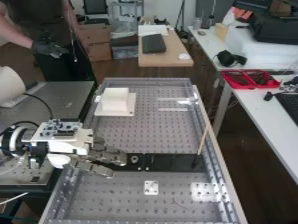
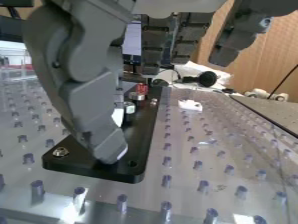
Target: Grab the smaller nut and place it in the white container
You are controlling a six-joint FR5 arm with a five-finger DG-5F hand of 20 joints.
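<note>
In the high view the hand (image 1: 100, 156) reaches from the left over the near-left end of the flat black bar (image 1: 173, 162), its fingers extended. The bearing (image 1: 134, 159) stands on the bar just beyond the fingertips. Farther back on the bench is the white container (image 1: 115, 100). In the wrist view the hand (image 2: 90, 85) is open, the thumb slanting down over the black bar (image 2: 143, 135) and the fingers apart from it. Two round metal parts, one (image 2: 129, 107) nearer and one (image 2: 137, 95) farther, stand on the bar beside the thumb, which covers some of the bar.
A thin rod (image 1: 202, 141) leans up from the bar's right end. A small white plate (image 1: 151, 188) lies in front of the bar. The perforated bench has raised metal rails (image 1: 219, 150) along its sides. A person stands behind at the upper left.
</note>
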